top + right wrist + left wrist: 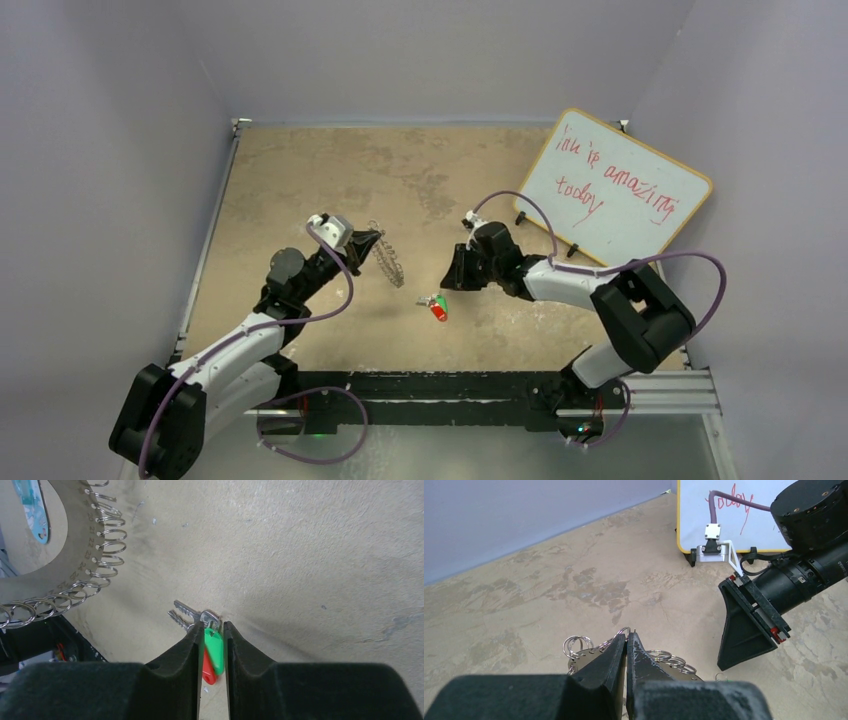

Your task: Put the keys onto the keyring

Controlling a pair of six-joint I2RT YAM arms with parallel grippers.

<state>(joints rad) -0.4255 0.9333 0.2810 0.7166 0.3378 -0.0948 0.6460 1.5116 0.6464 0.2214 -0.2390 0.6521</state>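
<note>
Mottled tan desk (300, 180) stretched between pale grey walls, with a whiteboard (620, 185) scrawled in red propped at the far right. My left pincer (626, 642) was clamped tight on the rim of the keyring (70, 565), holding it on edge, its fringe of small loops showing either side of my fingers. The keys (212, 647), one red-headed and one green, lay on the desk apart from the ring. My right pincer (212, 626) stood narrow, fingers flanking the green head; whether they gripped it I could not tell.
</note>
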